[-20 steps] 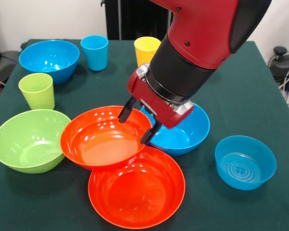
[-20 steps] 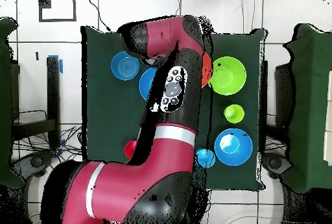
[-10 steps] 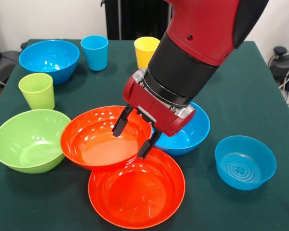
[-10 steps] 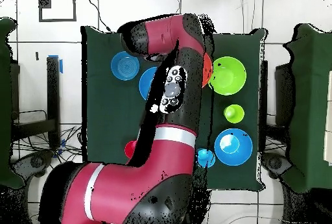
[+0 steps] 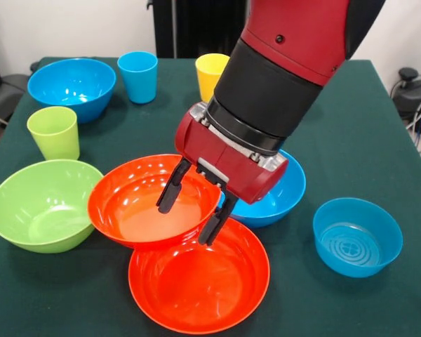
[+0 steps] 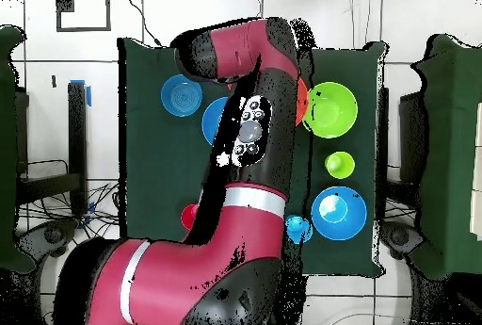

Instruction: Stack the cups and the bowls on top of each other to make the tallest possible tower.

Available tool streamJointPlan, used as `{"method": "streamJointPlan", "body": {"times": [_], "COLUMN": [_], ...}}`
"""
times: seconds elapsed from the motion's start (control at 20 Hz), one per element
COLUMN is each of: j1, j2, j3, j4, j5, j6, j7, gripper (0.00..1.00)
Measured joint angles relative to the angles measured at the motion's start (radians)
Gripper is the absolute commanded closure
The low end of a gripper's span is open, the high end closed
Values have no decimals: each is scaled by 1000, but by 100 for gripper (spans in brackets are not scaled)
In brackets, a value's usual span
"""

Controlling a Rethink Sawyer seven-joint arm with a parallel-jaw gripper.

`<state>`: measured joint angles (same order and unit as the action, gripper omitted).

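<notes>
My gripper (image 5: 189, 213) is open and hangs over two overlapping orange bowls. One finger (image 5: 168, 196) is above the upper orange bowl (image 5: 137, 207). The other finger sits outside that bowl's near right rim, above the lower orange bowl (image 5: 196, 281). Partly behind the gripper is a blue bowl (image 5: 284, 189). A lime green bowl (image 5: 42, 205) and a green cup (image 5: 53, 132) stand at the left. Farther back are another blue bowl (image 5: 71, 86), a blue cup (image 5: 137, 76) and a yellow cup (image 5: 210, 70). A smaller blue bowl (image 5: 356, 237) stands at the right. No tower shows.
In the overhead view the arm (image 6: 249, 142) covers the middle of the green table (image 6: 151, 170) and hides the gripper. A red cup (image 6: 190, 216) peeks out beside the arm. The green bowl (image 6: 331, 109) and green cup (image 6: 340, 164) show to the arm's right.
The gripper has risen a little and shifted toward the near left, so its open fingers now hang above the upper orange bowl's rim. The bowls and cups have not moved.
</notes>
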<state>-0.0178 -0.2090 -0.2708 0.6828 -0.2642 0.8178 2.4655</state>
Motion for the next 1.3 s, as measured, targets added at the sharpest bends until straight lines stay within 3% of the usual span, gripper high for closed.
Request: {"method": "streamJointPlan", "body": {"times": [0.45,1.0,1.3], "j1": [-1,-4,-4], "j2": [1,9,15], "j3": [0,0,0], "j4": [0,0,0], "j5": [6,27,27], "j6": [2,111,123], "j7": [0,0,0], "gripper": [0,0,0]}}
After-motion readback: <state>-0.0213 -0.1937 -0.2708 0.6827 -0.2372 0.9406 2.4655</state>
